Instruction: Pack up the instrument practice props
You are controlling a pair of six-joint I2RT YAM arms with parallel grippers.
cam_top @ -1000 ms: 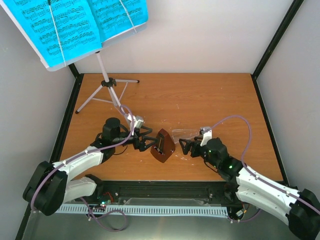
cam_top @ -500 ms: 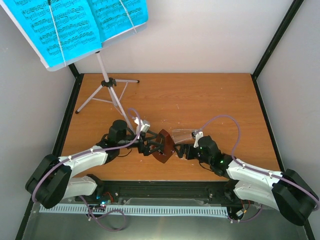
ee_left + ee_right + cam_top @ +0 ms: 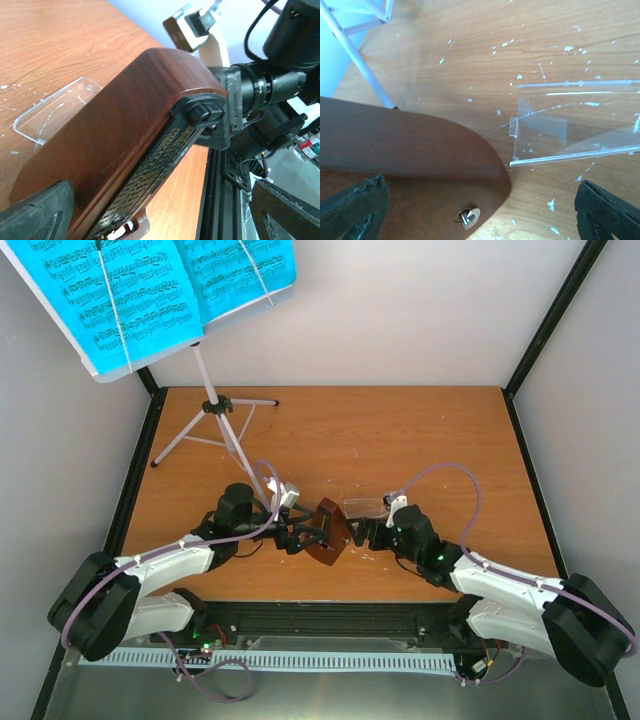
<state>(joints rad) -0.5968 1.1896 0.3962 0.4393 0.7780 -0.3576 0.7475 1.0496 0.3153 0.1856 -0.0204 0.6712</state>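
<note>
Two grippers meet at metronome [image 3: 330,530], front-centre of table [image 3: 420,430]: left gripper [image 3: 306,534] on one side, right gripper [image 3: 368,534] opposite. Cover [image 3: 365,506] just behind. Pages [image 3: 150,290] on stand [image 3: 217,403], far left.
Left wrist: fingers [image 3: 35,215] spread wide, metronome [image 3: 115,130] lying between.
Right wrist: fingers [image 3: 350,210] wide apart, metronome [image 3: 395,145] between, cover [image 3: 575,125] just beside it.

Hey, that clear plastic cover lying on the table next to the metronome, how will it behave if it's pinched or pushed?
The clear cover looks thin and hard, so probably light, stiff and apt to crack under a firm squeeze. Lying flat on the smooth wooden table, it would likely slide when pushed, not tip.
</note>
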